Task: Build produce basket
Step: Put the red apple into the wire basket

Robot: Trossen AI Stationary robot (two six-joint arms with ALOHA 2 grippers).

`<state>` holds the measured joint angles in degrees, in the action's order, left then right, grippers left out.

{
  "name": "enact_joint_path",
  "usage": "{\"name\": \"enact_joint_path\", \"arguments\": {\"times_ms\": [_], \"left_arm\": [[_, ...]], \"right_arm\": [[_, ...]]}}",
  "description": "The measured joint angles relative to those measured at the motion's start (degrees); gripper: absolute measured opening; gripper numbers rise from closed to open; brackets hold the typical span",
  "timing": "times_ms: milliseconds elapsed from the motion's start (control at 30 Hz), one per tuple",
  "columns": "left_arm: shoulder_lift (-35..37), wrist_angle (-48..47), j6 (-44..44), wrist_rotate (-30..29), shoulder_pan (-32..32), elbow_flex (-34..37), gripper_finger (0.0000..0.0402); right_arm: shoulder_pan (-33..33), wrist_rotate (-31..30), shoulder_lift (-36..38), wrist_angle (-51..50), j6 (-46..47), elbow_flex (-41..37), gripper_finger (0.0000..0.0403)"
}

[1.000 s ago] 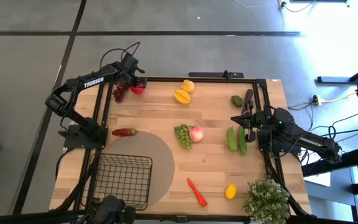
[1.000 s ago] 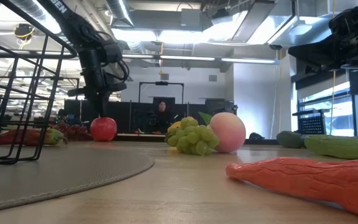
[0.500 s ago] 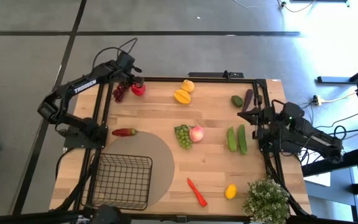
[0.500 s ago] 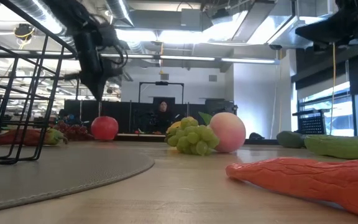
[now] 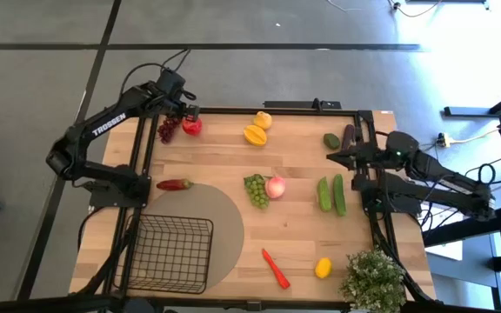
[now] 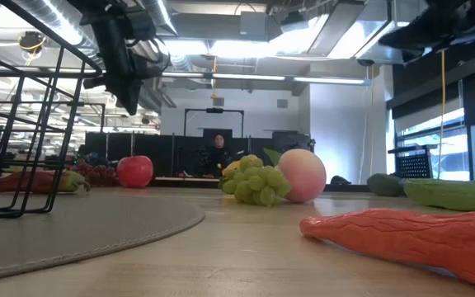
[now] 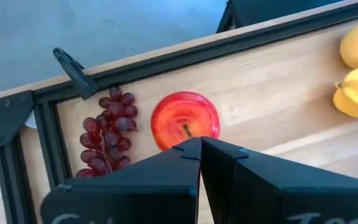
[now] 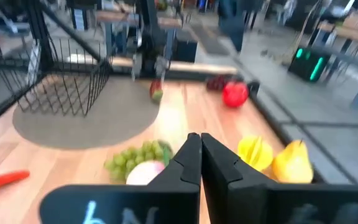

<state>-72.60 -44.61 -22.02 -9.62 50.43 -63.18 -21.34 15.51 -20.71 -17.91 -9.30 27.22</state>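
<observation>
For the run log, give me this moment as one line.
left gripper: shut, above red apple | right gripper: shut, rising at table's right edge | basket: empty

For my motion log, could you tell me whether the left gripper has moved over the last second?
Yes. In the low view the left gripper has risen well clear of the red apple, which it sat just above a second ago, fingers shut.

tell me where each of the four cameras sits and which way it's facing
High view: overhead, straight down on the table; both arms show.
Low view: tabletop level, looking across past the green grapes; the left arm hangs above.
Left wrist view: above the red apple, looking down past shut fingers.
Right wrist view: faces across the table toward the basket, shut fingers below.
All four share the apple.
</observation>
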Motion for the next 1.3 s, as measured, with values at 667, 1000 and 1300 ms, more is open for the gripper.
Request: {"name": "enact_joint_path", "arguments": {"times_ms": [667, 1000, 1300], "left_arm": [[-0.11, 0.28, -0.41, 3.26, -0.72, 0.02, 0.0000], [-0.13, 0.34, -0.18, 3.40, -2.48, 0.04, 0.0000], [-0.13, 0.51, 0.05, 3.42, -3.37, 0.04, 0.0000]], "right_arm": [[-0.02, -6.47, -13.29, 4.36, 17.02, -0.04, 0.0000], [-0.02, -8.46, -20.59, 11.42, 20.80, -0.07, 0.0000], [-0.02, -9.94, -26.56, 23.78, 19.00, -0.07, 0.0000]]}}
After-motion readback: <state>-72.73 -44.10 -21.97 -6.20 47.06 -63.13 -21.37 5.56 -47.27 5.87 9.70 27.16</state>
